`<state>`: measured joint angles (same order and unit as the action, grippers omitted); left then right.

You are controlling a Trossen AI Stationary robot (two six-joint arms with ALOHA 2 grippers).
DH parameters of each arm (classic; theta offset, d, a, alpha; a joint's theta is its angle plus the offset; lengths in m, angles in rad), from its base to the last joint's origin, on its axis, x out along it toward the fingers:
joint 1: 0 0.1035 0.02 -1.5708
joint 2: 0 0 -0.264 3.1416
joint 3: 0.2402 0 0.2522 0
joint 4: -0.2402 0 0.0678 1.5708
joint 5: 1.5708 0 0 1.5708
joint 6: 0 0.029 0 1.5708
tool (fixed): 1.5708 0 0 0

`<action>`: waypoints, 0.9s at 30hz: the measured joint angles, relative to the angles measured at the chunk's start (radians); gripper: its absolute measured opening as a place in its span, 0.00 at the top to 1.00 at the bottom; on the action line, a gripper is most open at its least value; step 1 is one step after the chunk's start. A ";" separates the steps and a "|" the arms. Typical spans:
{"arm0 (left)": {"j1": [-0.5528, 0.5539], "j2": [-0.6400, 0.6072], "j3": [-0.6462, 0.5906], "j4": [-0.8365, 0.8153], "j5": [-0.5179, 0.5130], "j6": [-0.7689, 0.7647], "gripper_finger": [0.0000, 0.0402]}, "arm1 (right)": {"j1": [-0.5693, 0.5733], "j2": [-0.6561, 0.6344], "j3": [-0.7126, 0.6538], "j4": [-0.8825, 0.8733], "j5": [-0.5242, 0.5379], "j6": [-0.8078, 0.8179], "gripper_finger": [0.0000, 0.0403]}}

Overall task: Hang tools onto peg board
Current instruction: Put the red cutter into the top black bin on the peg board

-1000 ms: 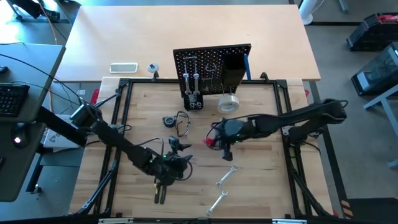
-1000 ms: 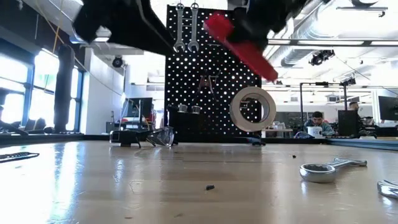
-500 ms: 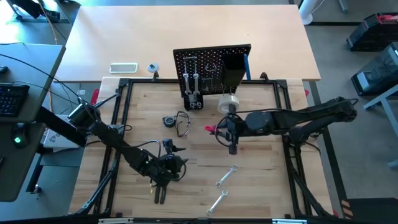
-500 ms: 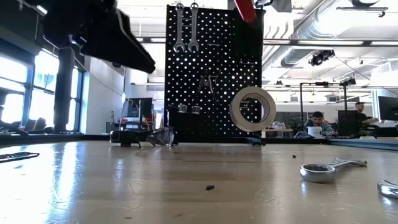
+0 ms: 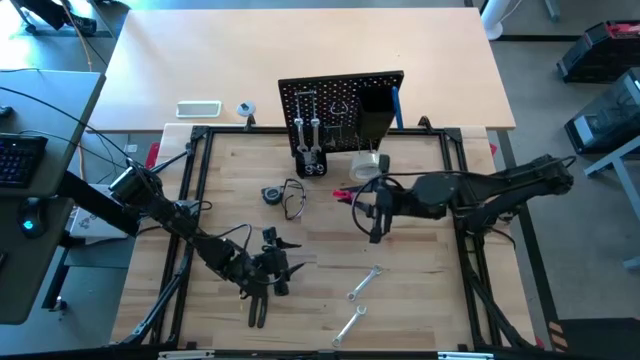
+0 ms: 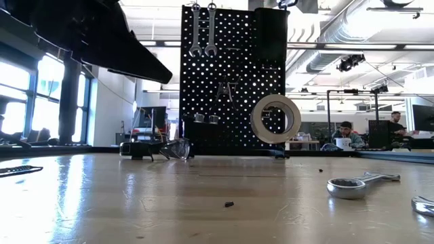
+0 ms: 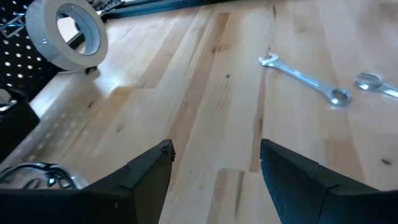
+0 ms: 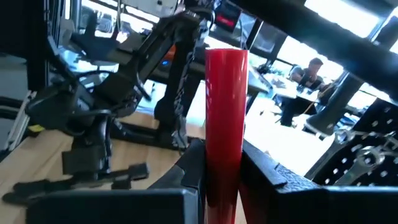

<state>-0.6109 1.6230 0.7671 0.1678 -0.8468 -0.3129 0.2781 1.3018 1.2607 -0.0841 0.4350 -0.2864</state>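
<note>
The black peg board (image 5: pixel 340 105) stands upright at the table's far side. Two silver wrenches (image 6: pixel 203 30) hang on it, and a pale tape roll (image 6: pixel 276 118) hangs low on it. My right gripper (image 5: pixel 362 202) hovers high in front of the board, shut on a red-handled tool (image 8: pixel 225 118). My left gripper (image 7: pixel 214 162) is open, low over the near-left part of the table, with nothing between its fingers. Black-handled pliers (image 5: pixel 258 305) lie flat just near of it. Two more wrenches (image 5: pixel 365 283) (image 5: pixel 350 325) lie flat on the wood. My right gripper pinches the tool's red handle (image 8: pixel 224 177) between its two fingers (image 8: pixel 193 171). The fingers are about level and point toward the table's left side. The handle sticks out past the fingertips. The tool is lifted clear of the table; its working end is hidden behind the gripper.
A small tangle of clear glasses and a round dark object (image 5: pixel 285 195) lies left of centre. A white flat device (image 5: pixel 198 108) sits on the pale table behind. Black frame rails (image 5: pixel 190 200) border the wooden top. People sit in the room beyond.
My right gripper has risen with the red-handled tool, out of the top of the low view, while rolling. My left gripper has sunk a little toward the table and rolled, staying open.
</note>
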 joint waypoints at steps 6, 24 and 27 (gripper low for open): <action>0.000 0.000 -0.005 0.018 0.003 0.000 0.42 | -0.001 0.001 0.036 0.028 0.032 -0.056 0.87; 0.001 0.000 -0.005 0.018 0.009 -0.001 0.42 | -0.003 0.002 0.037 0.226 0.090 -0.260 0.87; 0.001 0.000 -0.005 0.018 0.011 -0.001 0.42 | -0.003 0.002 0.037 0.249 0.113 -0.283 0.87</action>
<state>-0.6102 1.6230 0.7624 0.1859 -0.8360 -0.3141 0.2749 1.3033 1.2980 0.1651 0.5477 -0.5692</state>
